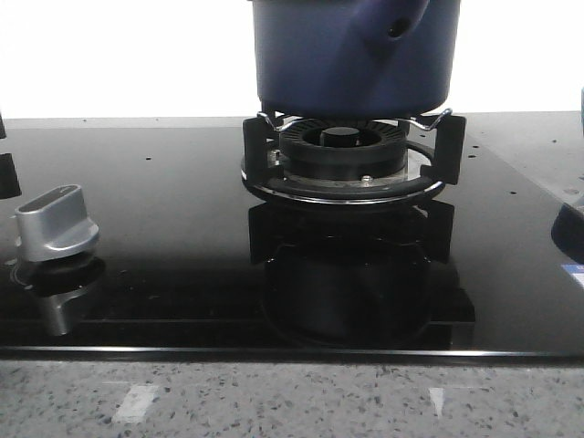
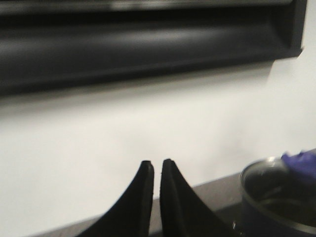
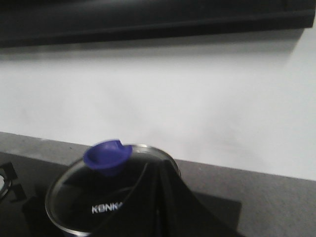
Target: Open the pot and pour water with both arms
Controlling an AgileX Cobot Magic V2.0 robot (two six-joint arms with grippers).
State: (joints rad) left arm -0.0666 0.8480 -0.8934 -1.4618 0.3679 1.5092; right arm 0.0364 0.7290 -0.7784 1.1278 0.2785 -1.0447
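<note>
The dark navy pot (image 1: 351,55) stands on the gas burner (image 1: 342,155) at the back middle, its handle stub with a round hole (image 1: 397,27) facing me; its top is cut off in the front view. In the left wrist view the pot (image 2: 276,197) is off to one side, steel rim and dark inside showing. My left gripper (image 2: 157,162) is shut and empty, raised before the white wall. A glass lid (image 3: 98,197) with a blue knob (image 3: 107,155) and "KONKA" lettering sits in the lower left of the right wrist view. My right gripper (image 3: 158,168) is shut, over the lid's rim beside the knob.
A silver stove knob (image 1: 57,219) sits at the left on the black glass cooktop (image 1: 164,274). A dark blue object (image 1: 570,228) is cut off at the right edge. A speckled counter edge (image 1: 292,401) runs along the front. A dark hood (image 2: 148,44) hangs above the wall.
</note>
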